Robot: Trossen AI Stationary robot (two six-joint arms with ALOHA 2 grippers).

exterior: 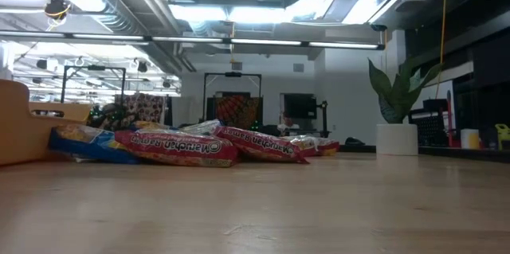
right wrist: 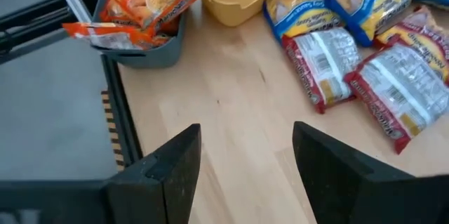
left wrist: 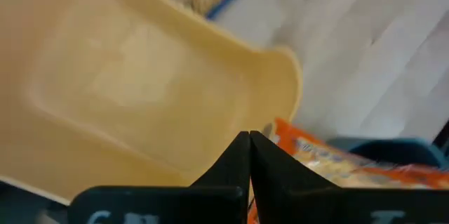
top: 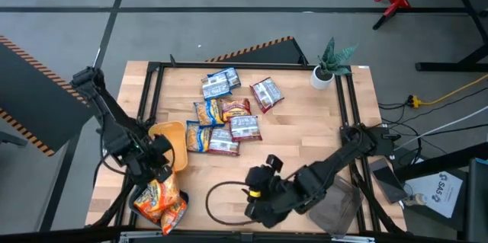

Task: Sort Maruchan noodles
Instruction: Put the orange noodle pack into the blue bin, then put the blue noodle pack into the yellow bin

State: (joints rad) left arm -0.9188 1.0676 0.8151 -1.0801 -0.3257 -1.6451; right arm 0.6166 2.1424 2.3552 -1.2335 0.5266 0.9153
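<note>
We can read only a little. In the low view, the red noodle packet [exterior: 179,147] lying nearest at the front of the pile carries its brand name upside down, and we make it out as "Maruchan Ramen". In the high view, a white tag [top: 441,191] on the floor to the right of the table bears dark characters that look like "S45", though we cannot be sure. Printing on the other packets is too small to read.
</note>
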